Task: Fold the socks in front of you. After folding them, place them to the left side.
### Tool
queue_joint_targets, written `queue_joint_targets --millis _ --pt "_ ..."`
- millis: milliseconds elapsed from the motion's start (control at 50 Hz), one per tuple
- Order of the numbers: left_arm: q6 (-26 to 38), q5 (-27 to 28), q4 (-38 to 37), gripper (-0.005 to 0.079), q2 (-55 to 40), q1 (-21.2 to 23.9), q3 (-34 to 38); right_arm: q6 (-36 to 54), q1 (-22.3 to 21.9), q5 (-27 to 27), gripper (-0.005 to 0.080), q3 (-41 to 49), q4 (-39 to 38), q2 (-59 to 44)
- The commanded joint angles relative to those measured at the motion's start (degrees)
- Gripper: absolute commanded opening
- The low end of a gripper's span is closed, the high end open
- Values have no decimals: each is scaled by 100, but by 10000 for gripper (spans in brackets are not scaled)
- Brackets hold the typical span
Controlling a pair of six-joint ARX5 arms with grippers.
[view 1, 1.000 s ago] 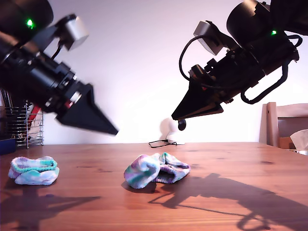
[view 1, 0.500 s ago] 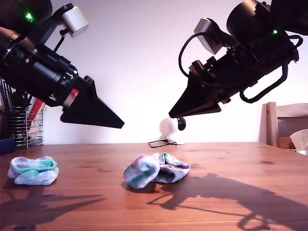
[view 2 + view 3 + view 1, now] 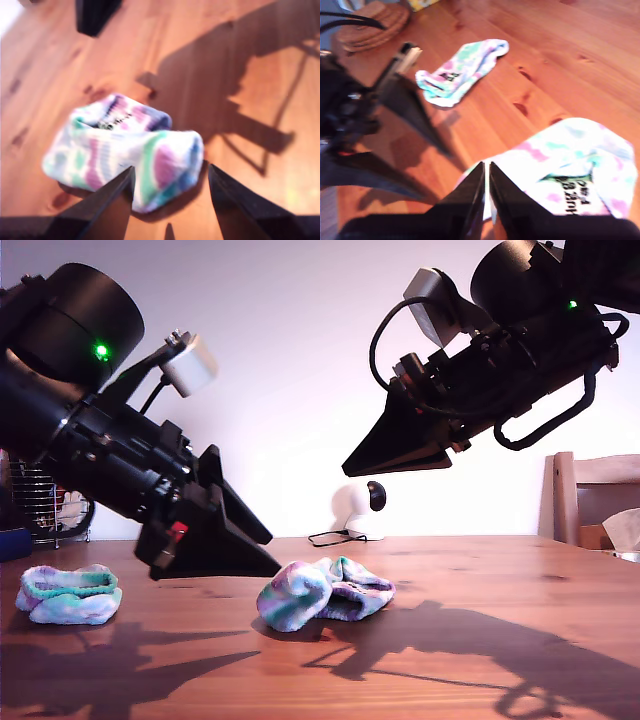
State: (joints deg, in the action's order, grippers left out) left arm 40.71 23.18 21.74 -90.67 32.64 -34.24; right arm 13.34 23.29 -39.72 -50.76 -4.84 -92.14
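Observation:
Two folded tie-dyed socks lie on the wooden table (image 3: pixel 480 580). One sock bundle (image 3: pixel 325 592) is in the middle, the other sock bundle (image 3: pixel 70 593) is at the exterior view's left. My first gripper (image 3: pixel 275 553) is low and open, its tips just short of the middle bundle on the side toward the exterior view's left. The first wrist view has that bundle (image 3: pixel 125 150) just beyond my first gripper (image 3: pixel 170 170). My second gripper (image 3: pixel 345 468) hangs shut, high above the middle bundle. The second wrist view has that bundle (image 3: pixel 570 170) past my second gripper (image 3: pixel 486 165), and the other sock (image 3: pixel 462 70) further off.
A wire rack (image 3: pixel 45 505) stands at the exterior view's far left. A white lamp-like object (image 3: pixel 355 510) with a cable sits at the table's back. A wooden chair (image 3: pixel 595 495) is at the exterior view's right. Round woven mats (image 3: pixel 370 22) lie beyond the far sock.
My first arm has come down and moved toward the middle sock bundle, and its fingers now stand apart. My second gripper has risen slightly.

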Motion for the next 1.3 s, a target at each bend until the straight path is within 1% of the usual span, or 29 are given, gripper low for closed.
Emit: queue_joint_targets --millis 0,120,200,260,360,420,580,860,900,1000,1080,1280 --pt "31 -13 90 414 -247 39 -13 -79 -4 -42 -13 83 -46 -39" --pt "70 -11 144 412 -503 66 -72 -120 -4 -39 -13 83 -17 -39" --pt "144 -11 378 401 -597 105 -76 -140 -7 -39 -13 83 22 -39" --pt "144 -20 529 349 -632 118 -103 -142 -7 -39 -13 83 96 -39" --pt "136 -107 667 221 -645 125 -177 -138 -4 -39 -13 83 260 -39" --pt "136 -144 664 191 -645 125 -234 -142 -4 -39 -13 83 319 -39" --pt "146 -144 660 222 -654 122 -319 -144 -4 -39 -13 83 306 -39" --pt "177 -109 680 224 -892 122 -345 -144 -4 -39 -13 83 295 -39" --pt "175 -87 704 239 -922 122 -352 -144 -4 -37 -13 83 295 -39" --pt "175 -31 697 311 -1032 122 -389 -142 -4 -37 -13 83 291 -39" --pt "173 -24 697 345 -1130 122 -444 -142 -4 -39 -13 83 289 -39" --pt "177 -37 717 332 -1189 125 -610 -144 -4 -39 -13 83 293 -39"
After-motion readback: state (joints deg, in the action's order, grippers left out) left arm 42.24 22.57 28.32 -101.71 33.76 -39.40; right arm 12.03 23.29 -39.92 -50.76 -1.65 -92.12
